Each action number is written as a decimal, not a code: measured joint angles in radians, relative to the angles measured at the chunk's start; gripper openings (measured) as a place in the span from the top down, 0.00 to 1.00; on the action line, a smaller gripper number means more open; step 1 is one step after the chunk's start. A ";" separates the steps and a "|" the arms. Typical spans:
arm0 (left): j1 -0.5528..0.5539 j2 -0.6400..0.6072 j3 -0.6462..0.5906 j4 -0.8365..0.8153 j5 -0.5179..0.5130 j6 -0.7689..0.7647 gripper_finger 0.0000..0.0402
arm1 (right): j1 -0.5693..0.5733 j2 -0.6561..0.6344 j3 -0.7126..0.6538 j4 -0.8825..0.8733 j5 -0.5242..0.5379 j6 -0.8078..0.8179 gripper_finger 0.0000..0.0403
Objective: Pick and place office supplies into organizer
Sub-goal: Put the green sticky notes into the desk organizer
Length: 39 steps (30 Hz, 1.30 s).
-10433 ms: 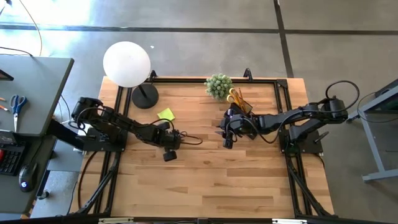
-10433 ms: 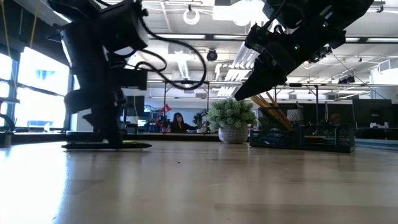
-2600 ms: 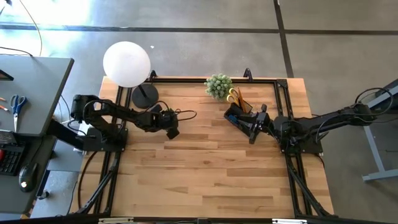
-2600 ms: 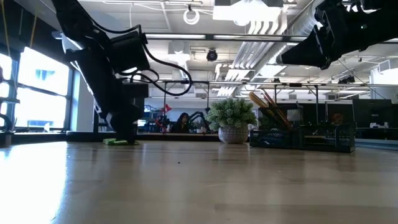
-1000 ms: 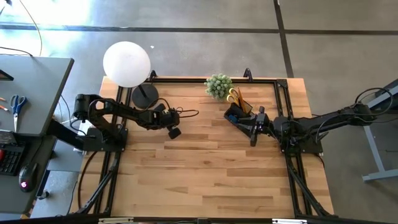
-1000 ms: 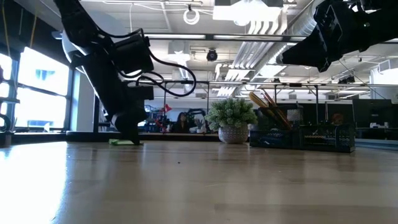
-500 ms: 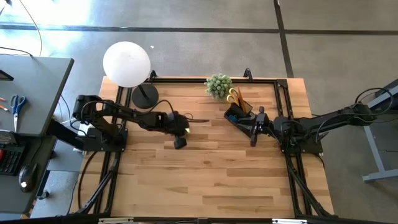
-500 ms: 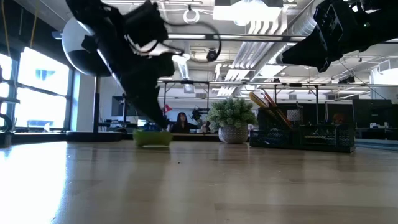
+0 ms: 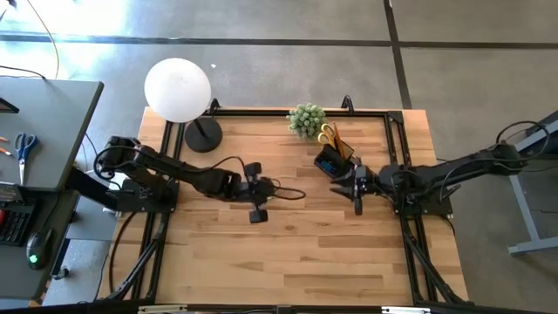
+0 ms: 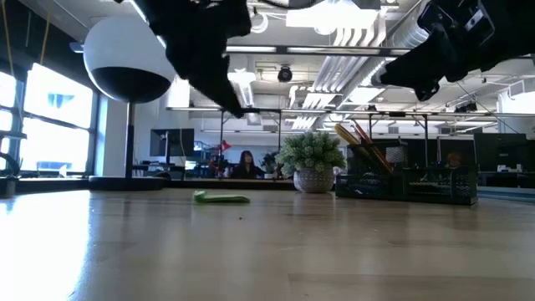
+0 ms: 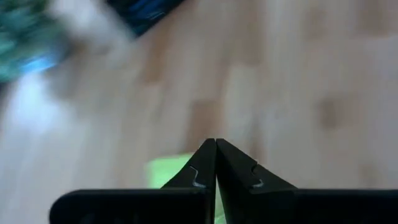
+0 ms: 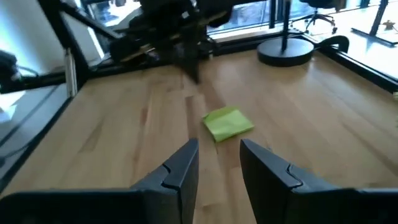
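Fingertips of the left gripper (image 11: pixel 216 144) are pressing together with nothing between them, hovering above the table (image 9: pixel 288 253) near the middle of the high view. Fingers of the right gripper (image 12: pixel 219 149) are standing a little apart and gripping nothing, hanging right of centre in that view, just below the organizer (image 9: pixel 330 161).

At the upper left of the high view the white globe lamp (image 9: pixel 178 89) is standing on its round black base (image 9: pixel 203 135), and the potted plant (image 9: pixel 306 119) is sitting at the top centre, beside the organizer, where the yellow-handled scissors (image 9: pixel 328 133) and pencils (image 10: pixel 358 140) are standing upright.

In the low view the lime-green sticky-note pad (image 10: pixel 221 198) is lying flat on the wood, left of centre, well below the raised left gripper. In the left wrist view it is peeking out just behind the closed fingertips; in the right wrist view it is lying beyond the parted fingers, with bare wood between.
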 joint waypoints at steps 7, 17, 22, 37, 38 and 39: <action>0.030 0.000 -0.030 -0.194 -0.104 -0.084 0.99 | 0.054 0.192 0.000 0.247 0.026 -0.136 0.72; 0.173 0.000 -0.175 -0.111 -0.117 -0.105 1.00 | 0.073 0.565 0.107 0.522 0.048 -0.266 0.72; 0.230 0.000 -0.227 -0.080 -0.005 -0.123 0.99 | 0.067 0.772 0.261 0.450 0.028 -0.324 0.72; 0.238 0.000 -0.257 0.051 0.059 -0.131 0.99 | -0.050 1.205 0.684 0.133 0.022 -0.426 0.72; 0.238 0.000 -0.257 0.053 0.056 -0.135 0.99 | -0.055 1.221 0.705 0.114 0.024 -0.444 0.72; 0.238 0.000 -0.257 0.052 0.054 -0.139 0.99 | -0.060 1.235 0.725 0.094 0.024 -0.458 0.72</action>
